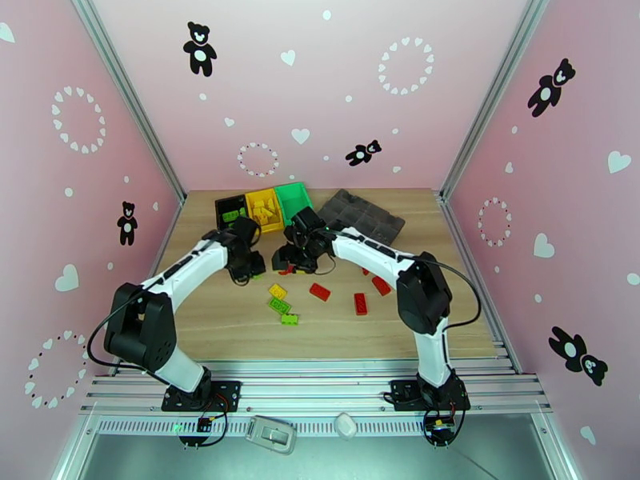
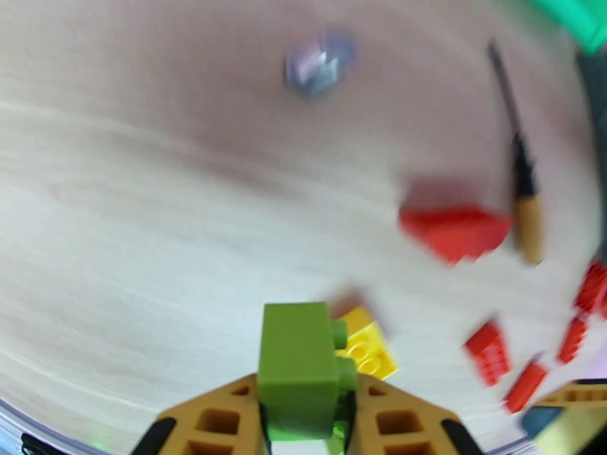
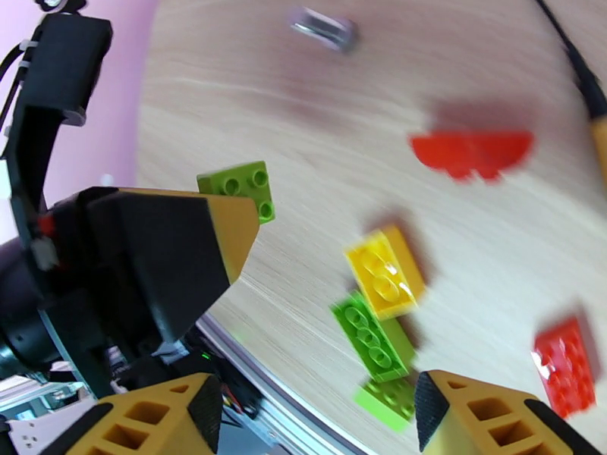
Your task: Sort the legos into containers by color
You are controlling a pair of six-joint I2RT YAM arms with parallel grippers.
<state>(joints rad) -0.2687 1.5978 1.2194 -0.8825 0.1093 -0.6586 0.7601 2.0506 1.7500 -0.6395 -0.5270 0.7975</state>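
Holding lime green brick (image 2: 297,350) clamped in left gripper (image 2: 303,392) jaws, apparently lifted off the table (image 2: 152,221). Carry level to black bin (image 1: 219,208), where green bricks (image 1: 232,215) lie; release low inside. Right gripper (image 3: 315,396) jaws wide, empty: park clear.

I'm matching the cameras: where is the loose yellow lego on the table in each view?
Top external: yellow lego mid-table, a green lego just below.
Left wrist: bottom centre, just right of the lime brick in the left claw.
Right wrist: right of centre, against that green lego.
Shared landmark: the held lime brick, in both wrist views.
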